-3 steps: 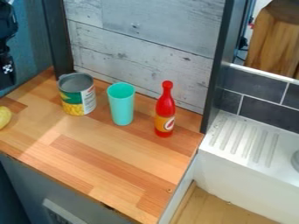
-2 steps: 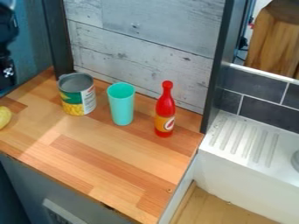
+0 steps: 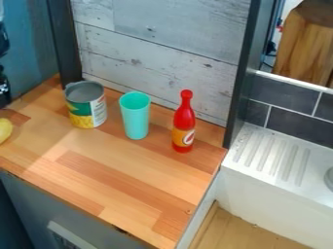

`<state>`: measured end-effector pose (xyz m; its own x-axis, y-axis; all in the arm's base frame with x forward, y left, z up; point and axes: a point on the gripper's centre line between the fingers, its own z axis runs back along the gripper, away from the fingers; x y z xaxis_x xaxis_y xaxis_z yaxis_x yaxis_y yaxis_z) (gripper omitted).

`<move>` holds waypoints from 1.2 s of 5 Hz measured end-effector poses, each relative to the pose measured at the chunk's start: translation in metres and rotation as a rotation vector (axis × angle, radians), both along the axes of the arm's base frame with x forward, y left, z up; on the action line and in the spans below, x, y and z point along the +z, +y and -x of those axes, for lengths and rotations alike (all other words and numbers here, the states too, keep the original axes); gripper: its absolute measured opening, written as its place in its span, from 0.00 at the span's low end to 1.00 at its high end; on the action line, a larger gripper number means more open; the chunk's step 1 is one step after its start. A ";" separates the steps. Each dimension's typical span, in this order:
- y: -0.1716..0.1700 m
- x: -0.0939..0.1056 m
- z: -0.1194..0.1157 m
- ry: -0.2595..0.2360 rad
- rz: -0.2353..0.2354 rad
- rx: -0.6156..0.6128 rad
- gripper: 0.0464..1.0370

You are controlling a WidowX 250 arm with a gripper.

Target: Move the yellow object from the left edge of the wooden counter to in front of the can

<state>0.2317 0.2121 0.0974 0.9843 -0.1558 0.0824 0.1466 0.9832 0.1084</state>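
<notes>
At the left edge of the camera view is part of the black gripper, above the counter's left side and nearest to a yellow object cut off by the edge. An open can with a green and yellow label stands upright at the back left of the wooden counter. To its right is an upright turquoise cup. Farther right, a red bottle with an orange and white label stands upright. The three stand apart from one another.
Behind the counter rises a grey wood-plank wall, framed by dark posts. On the right is a white sink unit with a ridged drainboard, below dark tiles.
The black arm and gripper at the left edge have shifted left and somewhat down, so less of them shows. The can, cup, bottle and yellow object have stayed put.
</notes>
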 end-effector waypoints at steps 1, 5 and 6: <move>0.016 -0.020 0.005 0.066 -0.061 0.077 0.96; 0.020 -0.055 0.001 0.197 -0.053 0.188 0.96; 0.023 -0.062 0.000 0.213 -0.057 0.221 0.96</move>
<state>0.2321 0.2352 0.0353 0.9892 0.0652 -0.1316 -0.0445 0.9870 0.1544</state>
